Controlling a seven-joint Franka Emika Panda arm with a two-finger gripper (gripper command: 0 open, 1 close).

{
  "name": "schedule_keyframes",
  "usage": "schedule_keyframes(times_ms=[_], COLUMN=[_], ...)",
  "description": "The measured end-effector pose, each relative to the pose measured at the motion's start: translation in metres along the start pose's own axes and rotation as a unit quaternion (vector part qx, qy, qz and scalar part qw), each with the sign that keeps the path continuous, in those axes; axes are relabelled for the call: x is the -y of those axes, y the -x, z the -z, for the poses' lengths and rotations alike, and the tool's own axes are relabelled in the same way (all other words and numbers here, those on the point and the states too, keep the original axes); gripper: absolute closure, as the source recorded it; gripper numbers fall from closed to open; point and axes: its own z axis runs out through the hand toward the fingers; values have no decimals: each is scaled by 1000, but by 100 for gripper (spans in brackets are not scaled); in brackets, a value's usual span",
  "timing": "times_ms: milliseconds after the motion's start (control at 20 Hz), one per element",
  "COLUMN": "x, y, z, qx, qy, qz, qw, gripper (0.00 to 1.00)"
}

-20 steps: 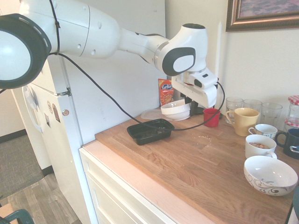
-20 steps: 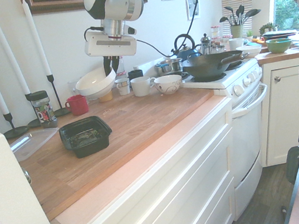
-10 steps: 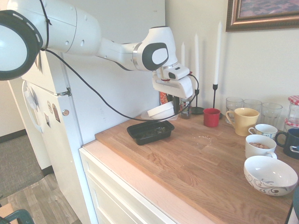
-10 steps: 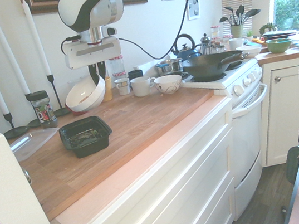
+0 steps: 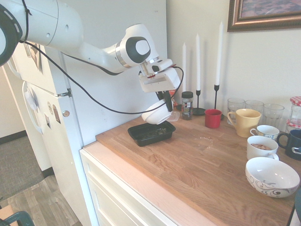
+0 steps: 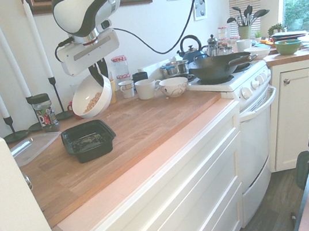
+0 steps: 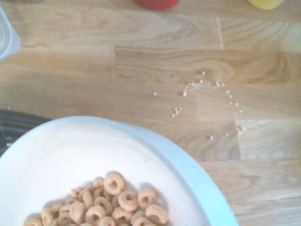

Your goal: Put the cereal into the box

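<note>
My gripper (image 5: 166, 104) is shut on the rim of a white bowl (image 5: 155, 114), which hangs steeply tilted just above the far edge of the box (image 5: 155, 138). The box is a shallow black tray (image 6: 94, 154) on the wooden counter near the fridge. The cereal (image 6: 91, 103), tan rings, lies heaped in the low side of the bowl (image 6: 84, 91). In the wrist view the cereal (image 7: 104, 206) sits inside the bowl (image 7: 70, 150), with a dark sliver of the box (image 7: 11, 126) beside it. The gripper (image 6: 102, 74) grips the bowl's upper rim.
A clear flat container (image 6: 31, 146) lies behind the box. A red cup (image 5: 212, 118), spice jar (image 5: 187, 104) and candlesticks (image 5: 217, 61) stand along the wall. Mugs and bowls (image 5: 272, 176) crowd the counter's right end. Crumbs (image 7: 202, 84) dot the wood.
The arm has carried the bowl from beside the red cup toward the box, raised it slightly and tipped it further, so the cereal now shows in its low side.
</note>
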Motion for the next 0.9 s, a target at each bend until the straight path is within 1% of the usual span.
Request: schedule_keyframes(times_ms=[250, 500, 650, 900], x=[7, 18, 23, 37], y=[19, 39, 46, 49], z=[-1, -12, -21, -3], qx=[-49, -70, -89, -125], qy=[29, 49, 70, 93], qz=[27, 50, 71, 93], qw=[998, 995, 991, 983], gripper=[100, 100, 100, 100])
